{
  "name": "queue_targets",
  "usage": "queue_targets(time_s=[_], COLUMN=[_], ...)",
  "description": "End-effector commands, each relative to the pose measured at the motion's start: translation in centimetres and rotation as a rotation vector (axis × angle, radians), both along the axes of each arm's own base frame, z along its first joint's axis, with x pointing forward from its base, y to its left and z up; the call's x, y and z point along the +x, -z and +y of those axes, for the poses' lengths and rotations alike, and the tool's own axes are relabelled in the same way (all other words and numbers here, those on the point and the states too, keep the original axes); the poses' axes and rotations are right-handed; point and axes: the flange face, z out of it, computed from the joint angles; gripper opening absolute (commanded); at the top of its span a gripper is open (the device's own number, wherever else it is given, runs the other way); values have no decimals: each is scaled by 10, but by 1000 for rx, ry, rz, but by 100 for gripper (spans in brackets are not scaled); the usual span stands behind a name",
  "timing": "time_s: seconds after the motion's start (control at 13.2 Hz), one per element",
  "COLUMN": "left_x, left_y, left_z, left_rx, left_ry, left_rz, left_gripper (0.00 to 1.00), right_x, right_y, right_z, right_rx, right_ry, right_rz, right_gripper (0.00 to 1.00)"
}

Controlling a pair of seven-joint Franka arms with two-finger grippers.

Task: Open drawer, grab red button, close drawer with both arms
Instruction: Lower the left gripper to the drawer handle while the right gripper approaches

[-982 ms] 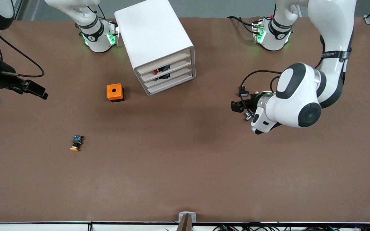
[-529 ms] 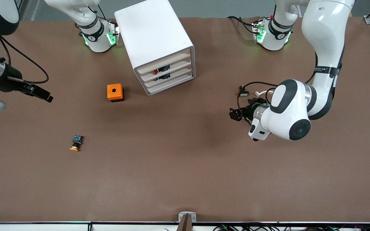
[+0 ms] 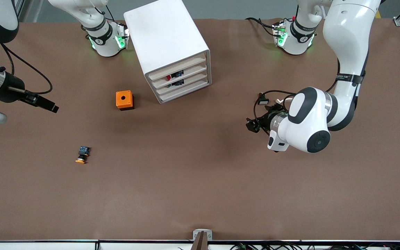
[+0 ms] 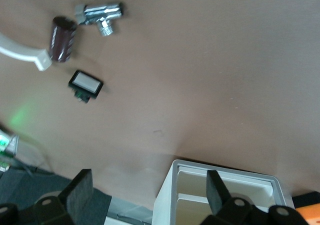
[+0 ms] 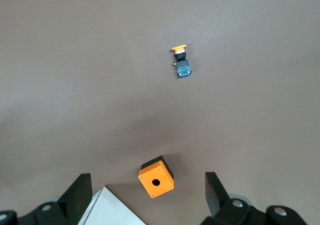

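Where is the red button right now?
The red button sits inside the white cabinet, in the second drawer from the top, seen in the front view, just above another button's drawer.

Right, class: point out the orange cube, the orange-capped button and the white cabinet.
orange cube [image 3: 124, 99]: front view, top face beside its hole.
orange-capped button [image 3: 82, 155]: front view, black body.
white cabinet [image 3: 163, 36]: front view, top panel.

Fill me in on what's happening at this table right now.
Nothing is being handled yet. The white cabinet has all four drawers shut, and the red button shows inside the drawer second from the top. The left end effector hangs open over bare table toward the left arm's end. The right end effector is open too, near the right arm's end. An orange cube sits beside the cabinet.
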Motion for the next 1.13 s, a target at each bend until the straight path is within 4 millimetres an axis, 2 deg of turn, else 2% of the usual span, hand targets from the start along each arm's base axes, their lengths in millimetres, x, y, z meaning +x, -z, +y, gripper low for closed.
queue_targets(time_s=[0.0,0.15,0.3,0.53,0.68,0.91,1.06], left_x=[-4,-8,-11,-22,-26,-29,-41], left_y=[-1,3,10,10,21,37,47], left_z=[-3,-7,-16,-42,-57,-66,-92], left_rx=[76,156,237,307,345,431,454], left_ry=[-78,-168,-257,-412,-520,-655,-700], left_rz=[82,131,173,275,386,518,624], left_gripper=[100,100,100,100,99,99,99], right_x=[4,8,11,17,20,24,25], right_y=[4,10,18,30,35,49,55], right_z=[12,32,38,57,67,77,88], right_rx=[12,8,6,37,43,81,75], right_ry=[31,71,108,177,195,269,289], right_rz=[6,21,35,56,58,99,109], right_gripper=[100,100,100,100,100,100,100])
